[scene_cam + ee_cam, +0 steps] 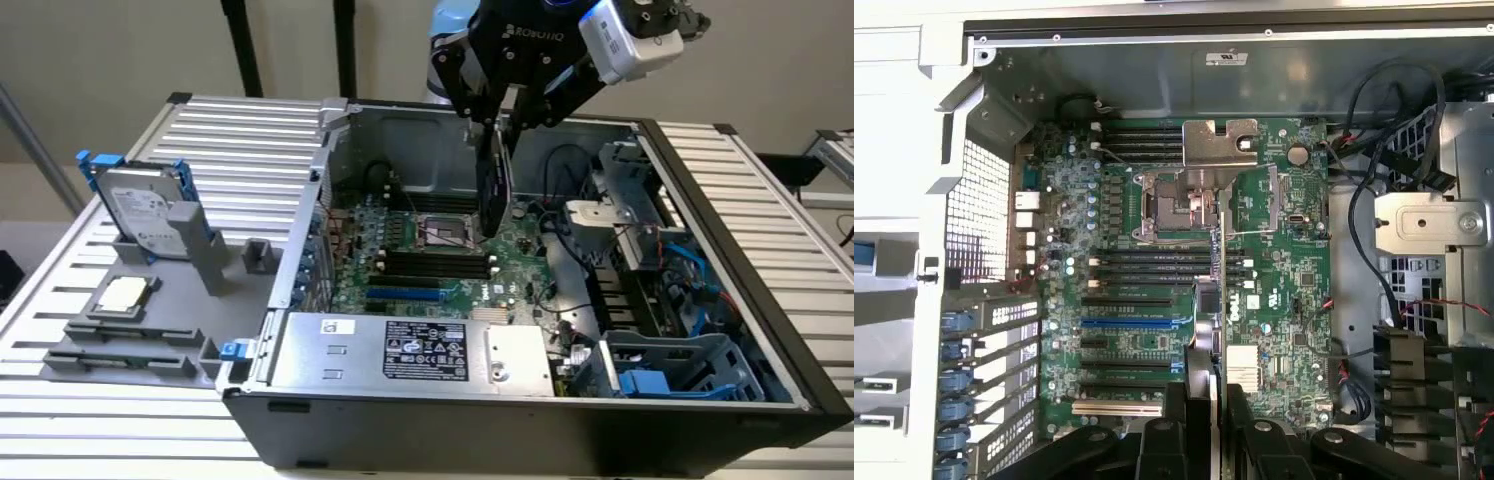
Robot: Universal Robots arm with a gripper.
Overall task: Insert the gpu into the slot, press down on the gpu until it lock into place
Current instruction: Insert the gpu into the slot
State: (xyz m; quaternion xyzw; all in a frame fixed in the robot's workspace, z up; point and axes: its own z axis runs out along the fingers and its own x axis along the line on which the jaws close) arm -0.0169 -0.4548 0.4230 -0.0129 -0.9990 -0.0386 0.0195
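Currently one card (pixel 494 190) is gripped upright by the gripper (pixel 505 120) over the open case (pixel 534 435); one blue slot (pixel 404 295) is seen at seven o'clock from it, empty, and a slatted metal table (pixel 767 200) lies beneath.

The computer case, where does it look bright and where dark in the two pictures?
Exterior view: the ribbed table is brightly lit, the case's front wall sits in dark shade, and the silver power supply catches the light. Wrist view: the surface outside the case glares almost white, while the motherboard is evenly lit.
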